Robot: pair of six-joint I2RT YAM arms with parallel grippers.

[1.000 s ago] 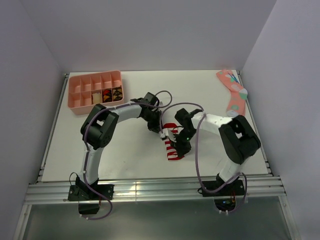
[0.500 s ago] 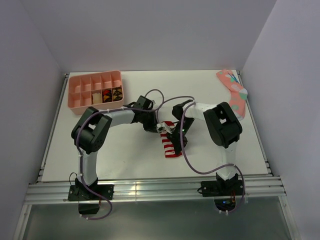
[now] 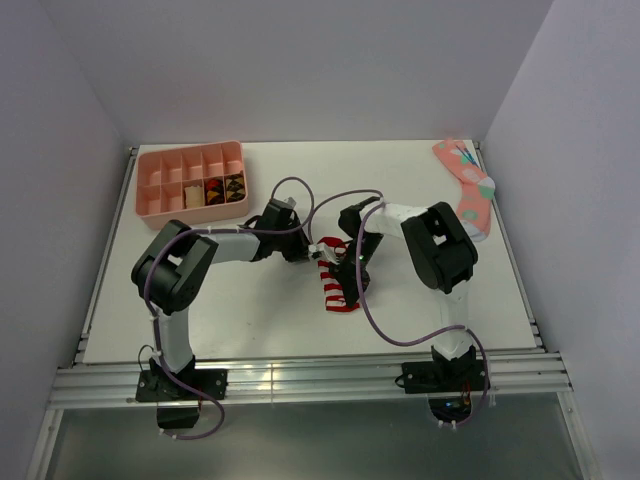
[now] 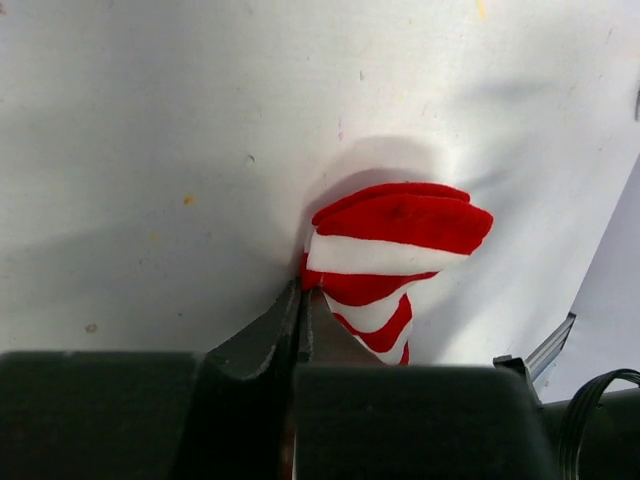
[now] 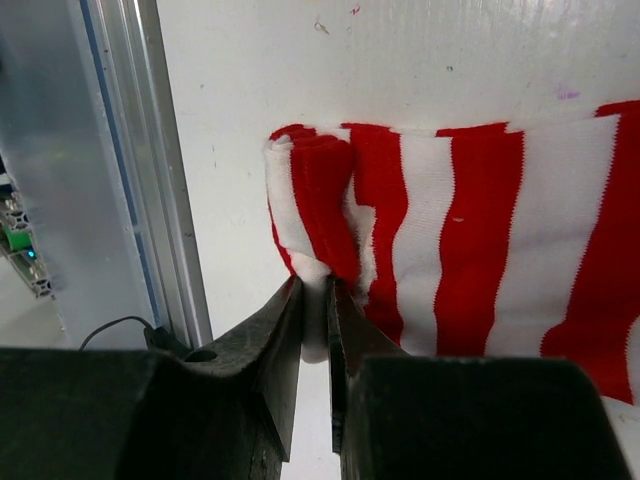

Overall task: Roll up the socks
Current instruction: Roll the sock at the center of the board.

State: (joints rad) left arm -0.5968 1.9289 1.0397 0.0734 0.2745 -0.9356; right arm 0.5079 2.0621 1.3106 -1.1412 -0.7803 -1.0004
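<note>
wrist views show left gripper (image 4: 303, 298) shut beside the sock and right gripper (image 5: 315, 292) pinching it at a folded edge; the top view hides the grip.

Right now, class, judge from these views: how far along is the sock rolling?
Barely begun. Done: one end of the striped sock is curled over. In hand: only the right gripper pinches an edge of it. Left: most of it lies flat, unrolled; no second sock lies beside it.
</note>
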